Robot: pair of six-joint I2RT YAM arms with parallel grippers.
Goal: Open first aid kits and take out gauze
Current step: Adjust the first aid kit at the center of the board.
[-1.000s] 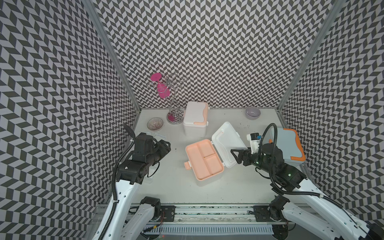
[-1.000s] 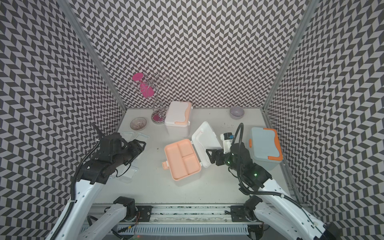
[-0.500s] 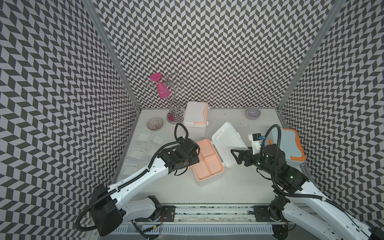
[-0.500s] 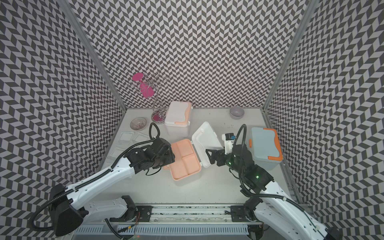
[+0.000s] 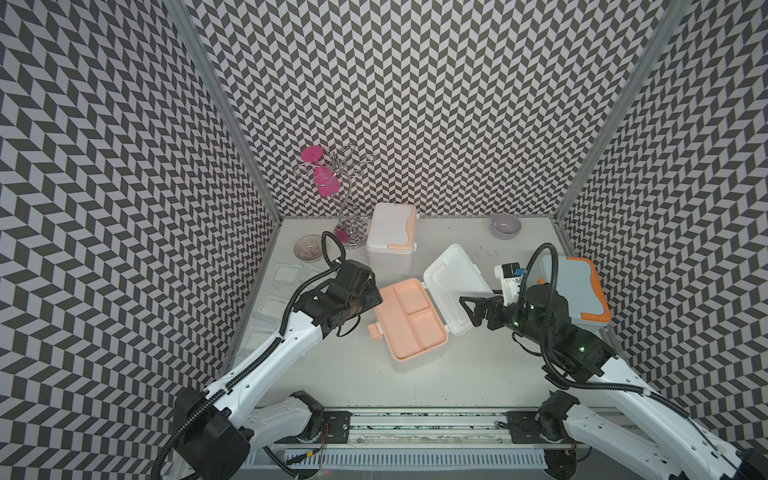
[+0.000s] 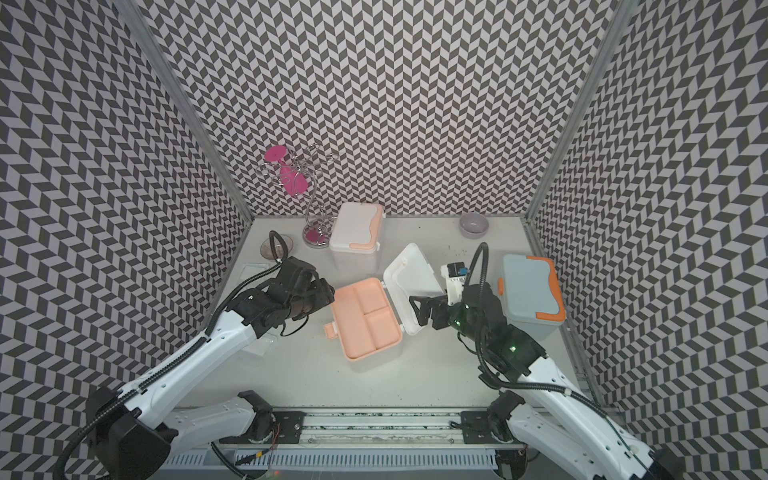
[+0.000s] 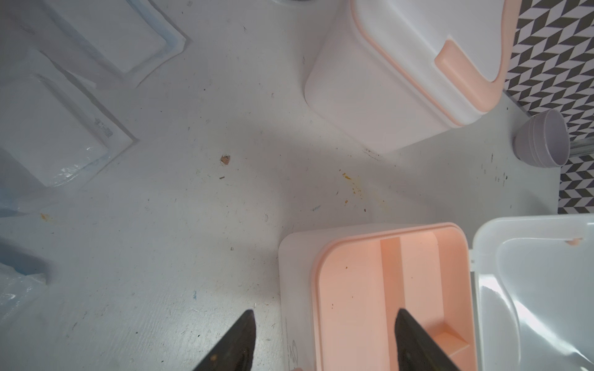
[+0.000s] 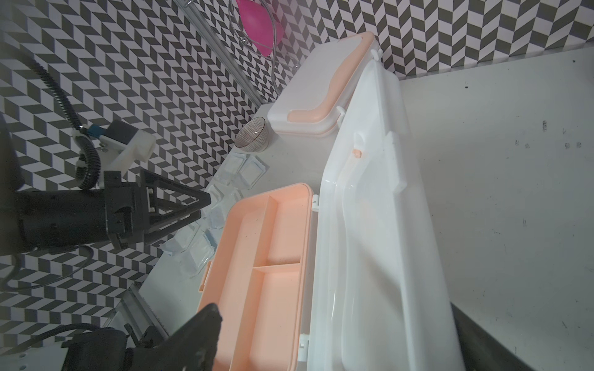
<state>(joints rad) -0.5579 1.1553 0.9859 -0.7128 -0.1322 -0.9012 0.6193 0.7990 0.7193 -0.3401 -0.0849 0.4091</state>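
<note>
Three first aid kits stood on tabletop (image 5: 457, 374): open white kit (image 5: 411, 318) in middle, shut white kit (image 5: 392, 227) above it, shut blue kit (image 5: 571, 291) at right. gauze (image 5: 286, 275) pads lay at left edge, count unclear. Two tools, both spread, empty: left tool (image 7: 324, 313) over open kit's rim, right tool (image 5: 471, 311) by its lid (image 5: 453, 278).

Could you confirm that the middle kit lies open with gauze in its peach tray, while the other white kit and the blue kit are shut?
Not quite: the right wrist view shows the peach tray empty; the gauze lies on the table. The middle kit is open, and the other white kit and blue kit are shut.
</note>
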